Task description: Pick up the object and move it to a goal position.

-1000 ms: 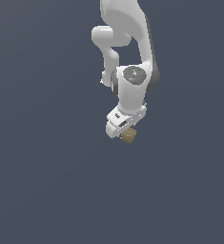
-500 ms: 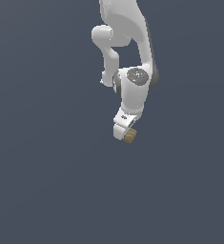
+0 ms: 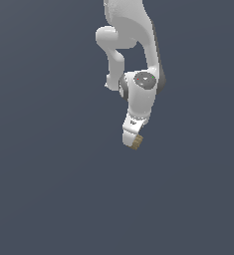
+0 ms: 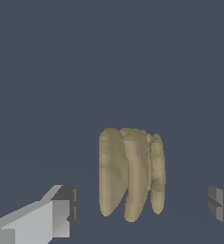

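The object [image 4: 130, 174] is a small tan-brown lump with rounded ridges. In the wrist view it lies between my two fingers, with a clear gap on each side. One finger [image 4: 61, 209] and the other finger [image 4: 223, 202] stand wide apart, so my gripper [image 4: 142, 206] is open and not touching it. In the exterior view the white hand points down, the gripper [image 3: 131, 139] is right at the object [image 3: 136, 143], and the object peeks out beside the hand's tip. The fingertips are hidden there.
The ground is a flat, plain dark grey-blue surface [image 3: 49, 189] all around. The white arm [image 3: 133, 40] reaches down from the top of the exterior view. No goal marker or other object shows.
The hand has turned at the wrist and now hangs more upright over the object, shifted slightly to the exterior view's right. The object has stayed in place.
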### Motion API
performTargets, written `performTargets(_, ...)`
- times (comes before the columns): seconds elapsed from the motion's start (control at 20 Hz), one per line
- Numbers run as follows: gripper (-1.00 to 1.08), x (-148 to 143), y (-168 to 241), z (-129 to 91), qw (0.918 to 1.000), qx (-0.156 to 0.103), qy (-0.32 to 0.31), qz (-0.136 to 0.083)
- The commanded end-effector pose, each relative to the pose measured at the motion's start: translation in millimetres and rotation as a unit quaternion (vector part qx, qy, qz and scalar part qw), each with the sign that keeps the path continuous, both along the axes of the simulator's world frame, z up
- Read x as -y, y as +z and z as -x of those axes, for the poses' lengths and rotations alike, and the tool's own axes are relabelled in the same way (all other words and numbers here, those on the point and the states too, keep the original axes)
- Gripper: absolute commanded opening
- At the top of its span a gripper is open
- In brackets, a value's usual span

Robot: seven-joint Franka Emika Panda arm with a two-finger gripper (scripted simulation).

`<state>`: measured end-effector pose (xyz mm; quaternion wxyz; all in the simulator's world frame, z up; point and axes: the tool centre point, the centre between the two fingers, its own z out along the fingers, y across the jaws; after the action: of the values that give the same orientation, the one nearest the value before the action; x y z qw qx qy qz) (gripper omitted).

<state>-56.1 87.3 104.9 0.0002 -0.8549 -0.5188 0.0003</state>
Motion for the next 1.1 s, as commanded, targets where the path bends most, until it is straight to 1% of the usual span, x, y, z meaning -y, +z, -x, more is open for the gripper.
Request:
performTargets(0.0,1.0,-0.5,-0.5,0.7,1.0,0.0,0.007,0.0)
performTargets(0.3,1.0,-0.5,-5.7,0.7,1.0,0.0,0.005,0.0)
performTargets(0.7,1.0,-0.6,-40.5,1.9,1.0,0.0,0.007,0.0)
performTargets(1.0,1.0,-0.5,-50.8,1.2,1.0,0.0,0.007,0.0)
performTargets(1.05,-1.0,-0.5,-50.8,1.2,1.0,0.0,0.007,0.0)
